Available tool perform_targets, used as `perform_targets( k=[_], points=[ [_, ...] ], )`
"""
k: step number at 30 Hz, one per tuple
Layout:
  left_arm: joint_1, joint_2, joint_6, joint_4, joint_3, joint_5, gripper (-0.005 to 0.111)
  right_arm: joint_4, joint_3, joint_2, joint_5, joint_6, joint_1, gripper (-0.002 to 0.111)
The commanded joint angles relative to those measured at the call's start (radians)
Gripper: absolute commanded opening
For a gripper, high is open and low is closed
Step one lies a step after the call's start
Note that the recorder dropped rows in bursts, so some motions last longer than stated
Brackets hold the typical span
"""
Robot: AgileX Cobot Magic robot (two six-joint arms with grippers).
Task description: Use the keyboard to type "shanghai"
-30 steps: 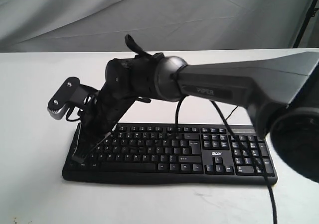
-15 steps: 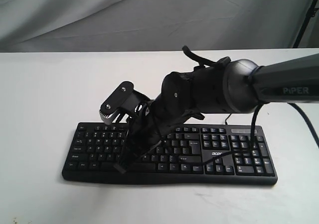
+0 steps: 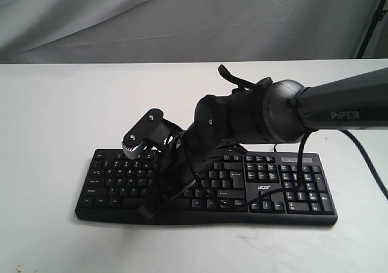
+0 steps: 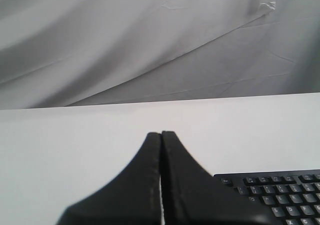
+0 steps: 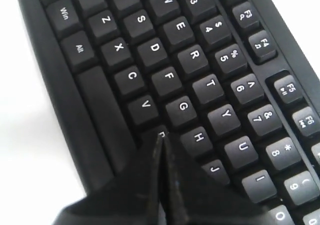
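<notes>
**Keyboard** [image 3: 115, 185]: black, full-size, white key legends, white "acer" logo [image 3: 265, 188] above the arrow keys. It lies flat on the table, long side across the exterior view, near the front edge.

**Table** [image 3: 48, 103]: white and plain. A grey cloth [image 3: 182, 18] hangs behind it.

**Right arm** [image 3: 254, 112]: dark, marked "PIPER". It reaches in from the right of the exterior view, across the keyboard's middle and down toward its left half. A black cable [image 3: 299, 164] hangs from it in front of the number pad.

**Right gripper** [image 5: 161, 136]: jaws together, forming one narrow point. In the right wrist view the point sits over the bottom letter row, next to V and just below G. That key's legend is mostly hidden. Whether the point touches the key cannot be told.

**Left gripper** [image 4: 161, 134]: jaws together, holding nothing. It is above bare table, with one corner of the keyboard off to its side. It is out of the exterior view.
</notes>
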Motion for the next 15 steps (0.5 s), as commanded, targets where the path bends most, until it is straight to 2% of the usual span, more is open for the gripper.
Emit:
perform_targets(
  k=[1,15],
  points=[
    [-0.006,-0.002,-0.003,0.0,0.002,-0.006,0.0,-0.002,0.002,-0.002,0.01,-0.012,-0.001,0.0],
    [-0.006,-0.002,-0.003,0.0,0.002,-0.006,0.0,-0.096,0.002,-0.002,-0.001,0.063,-0.003,0.0]
  ],
)
